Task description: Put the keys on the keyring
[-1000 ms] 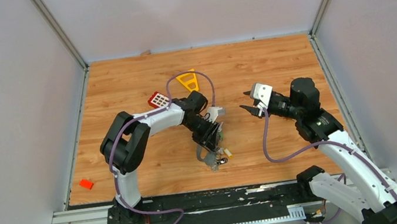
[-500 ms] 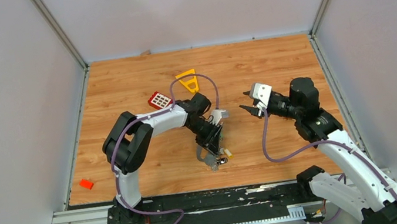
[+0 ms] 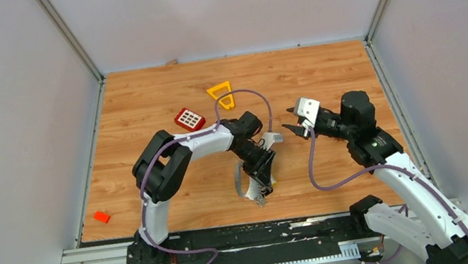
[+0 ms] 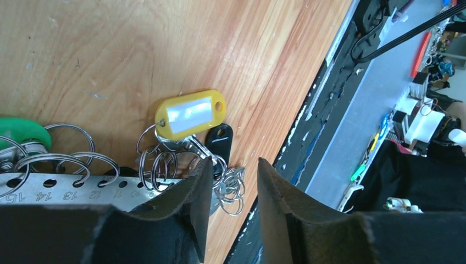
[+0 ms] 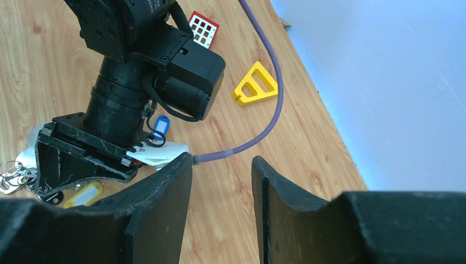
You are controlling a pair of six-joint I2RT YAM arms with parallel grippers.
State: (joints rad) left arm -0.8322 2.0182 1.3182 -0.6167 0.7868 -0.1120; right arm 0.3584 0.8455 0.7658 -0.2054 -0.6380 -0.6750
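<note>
The keys lie bunched near the table's front: a yellow tag (image 4: 189, 113), a black fob (image 4: 218, 141), a green tag (image 4: 21, 132) and several wire rings (image 4: 231, 187). The keyring, a grey metal band with numbered holes (image 4: 82, 184), curves beside them (image 3: 237, 177). My left gripper (image 4: 233, 162) is open and hovers just over the bunch (image 3: 260, 197), one finger over the band and nothing between the jaws. My right gripper (image 5: 222, 159) is open and empty, held apart to the right (image 3: 289, 128). A blue tag (image 5: 160, 125) shows beside the left wrist.
A yellow triangular frame (image 3: 221, 94) and a red grid brick (image 3: 189, 118) lie behind the left arm. A small orange block (image 3: 101, 217) lies far left. The table's front edge and black rail (image 4: 329, 110) are close to the keys.
My left gripper has moved right and toward the front edge and now covers most of the key bunch from above. The right arm has not moved.
</note>
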